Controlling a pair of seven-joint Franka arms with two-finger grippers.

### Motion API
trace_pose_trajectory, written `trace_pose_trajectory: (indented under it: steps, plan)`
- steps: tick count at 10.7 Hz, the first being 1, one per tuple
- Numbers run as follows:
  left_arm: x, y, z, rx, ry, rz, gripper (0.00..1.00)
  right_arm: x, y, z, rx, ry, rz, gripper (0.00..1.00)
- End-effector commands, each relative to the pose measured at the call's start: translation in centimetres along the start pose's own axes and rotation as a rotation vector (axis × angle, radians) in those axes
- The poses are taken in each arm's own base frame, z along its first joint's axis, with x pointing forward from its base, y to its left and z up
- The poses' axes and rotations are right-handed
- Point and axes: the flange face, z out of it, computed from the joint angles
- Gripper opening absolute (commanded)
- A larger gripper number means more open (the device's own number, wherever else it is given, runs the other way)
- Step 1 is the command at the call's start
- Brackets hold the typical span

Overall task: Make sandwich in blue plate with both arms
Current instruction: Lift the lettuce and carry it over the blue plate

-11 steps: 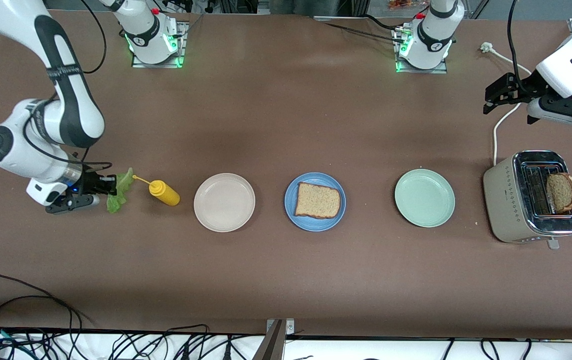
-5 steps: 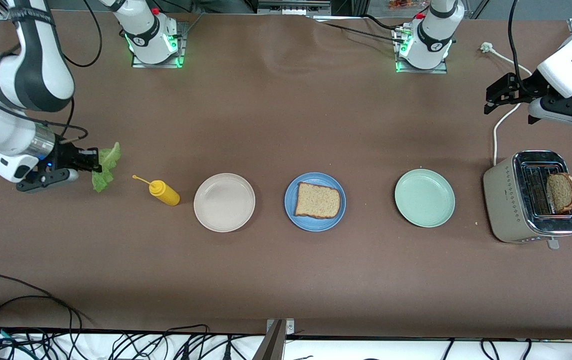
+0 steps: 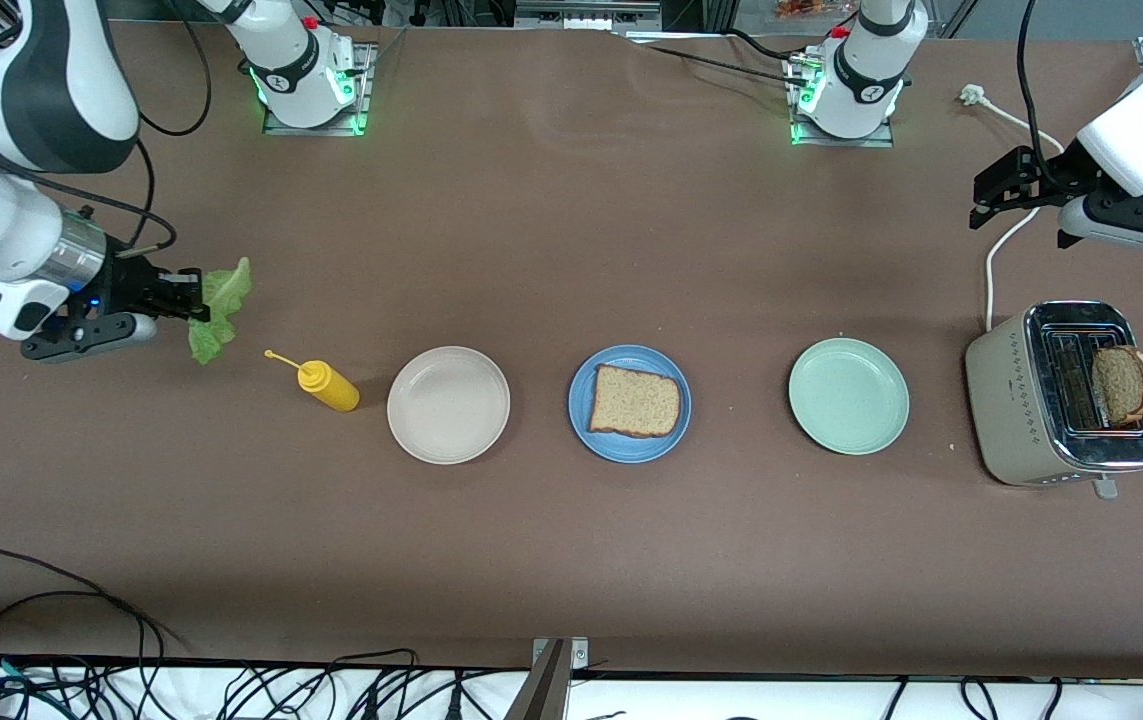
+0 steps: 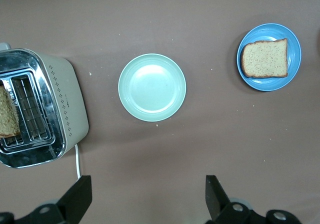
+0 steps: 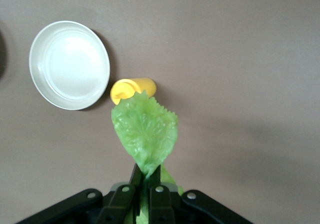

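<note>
Nearby: yellow bottle [image 3: 328,385], white plate [image 3: 448,404], green plate [image 3: 848,395], toaster [image 3: 1056,395] holding one bread slice [image 3: 1123,383]. Brown table [image 3: 571,250]. Three plates, two slices; second slice [image 3: 636,401] on blue plate [image 3: 629,445]. Right gripper [image 3: 189,303] pinching lettuce [image 3: 218,310] above table. Left gripper [image 3: 976,204] wide, waiting.

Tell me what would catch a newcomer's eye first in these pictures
The bright green lettuce leaf dangling from the shut right gripper, in the air over the right arm's end of the table. Next, the blue plate at the table's middle with one bread slice on it. Then the toaster at the left arm's end, a second slice sticking up from its slot.
</note>
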Motion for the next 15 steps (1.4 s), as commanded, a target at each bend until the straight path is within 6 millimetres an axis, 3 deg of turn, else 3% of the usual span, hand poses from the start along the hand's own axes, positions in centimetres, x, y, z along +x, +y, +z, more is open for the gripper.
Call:
trace_pose_trajectory:
  steps: [1, 5, 7, 11, 15]
  plan:
    - [-0.3, 0.0, -0.5, 0.007, -0.001, -0.006, 1.0, 1.0, -5.9, -0.7, -0.006, -0.002, 0.045, 0.0]
    - [-0.3, -0.1, -0.5, 0.007, -0.001, -0.007, 1.0, 3.3, -16.7, 0.6, -0.008, 0.001, 0.134, 0.0]
    - [-0.3, 0.0, -0.5, 0.007, -0.001, -0.006, 1.0, 4.4, -21.9, 2.8, -0.009, -0.015, 0.202, 0.0]
    - [-0.3, 0.0, -0.4, 0.006, -0.003, -0.006, 1.0, 5.9, -29.4, 6.0, -0.022, -0.006, 0.287, 0.0]
    - [-0.3, 0.0, -0.5, 0.007, -0.001, -0.006, 1.0, 6.8, -38.3, 9.6, -0.039, 0.033, 0.407, 0.0]
